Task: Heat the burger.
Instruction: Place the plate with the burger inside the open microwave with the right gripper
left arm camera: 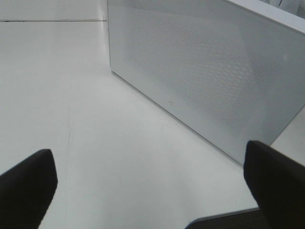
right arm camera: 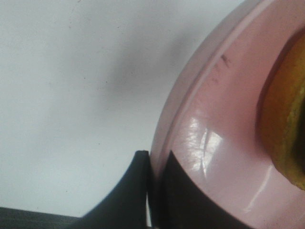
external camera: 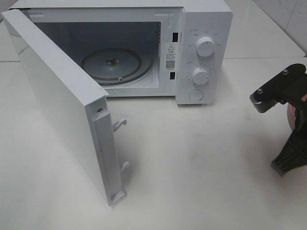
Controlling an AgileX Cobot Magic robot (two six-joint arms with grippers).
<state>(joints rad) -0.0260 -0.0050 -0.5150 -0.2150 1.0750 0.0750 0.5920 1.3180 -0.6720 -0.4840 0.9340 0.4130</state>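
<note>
At three o'clock the right gripper (right arm camera: pixel 155 161) pinched the rim of the pink plate (right arm camera: pixel 209 143), ready to carry the burger (right arm camera: pixel 286 119) into the open microwave (external camera: pixel 206 19) at twelve, while the left gripper (left arm camera: pixel 150 186) hung spread.

Microwave (external camera: pixel 211 28) upper middle, plate (right arm camera: pixel 214 157) at the right edge
The microwave stands on the desk (external camera: pixel 201 167), its door (external camera: pixel 57 100) swung out toward lower left, turntable (external camera: pixel 111 64) inside; the right end effector (right arm camera: pixel 155 191) pinches the plate's rim, with the burger (right arm camera: pixel 286 119) on the plate.
</note>
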